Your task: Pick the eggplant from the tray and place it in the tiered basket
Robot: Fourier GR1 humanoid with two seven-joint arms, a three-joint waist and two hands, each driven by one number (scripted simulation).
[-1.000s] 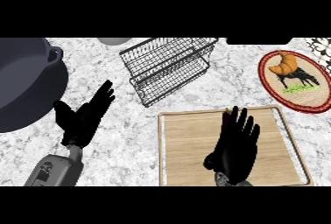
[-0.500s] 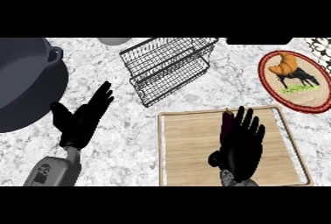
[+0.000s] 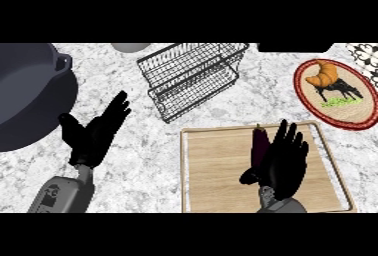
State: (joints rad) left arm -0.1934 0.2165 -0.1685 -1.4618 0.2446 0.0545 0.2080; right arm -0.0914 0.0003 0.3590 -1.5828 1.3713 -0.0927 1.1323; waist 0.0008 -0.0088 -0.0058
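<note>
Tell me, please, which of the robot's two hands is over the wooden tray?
The right hand, fingers straight, is over the tray, beside the dark eggplant. The left hand is off the tray, over the marble counter.

The counter (image 3: 148, 150) was grey-white marble, the tray (image 3: 221, 170) pale wood, the eggplant (image 3: 258, 145) dark purple, the basket (image 3: 192, 75) black wire, the plate (image 3: 336, 90) red-rimmed, both hands (image 3: 96, 132) (image 3: 284, 160) black
</note>
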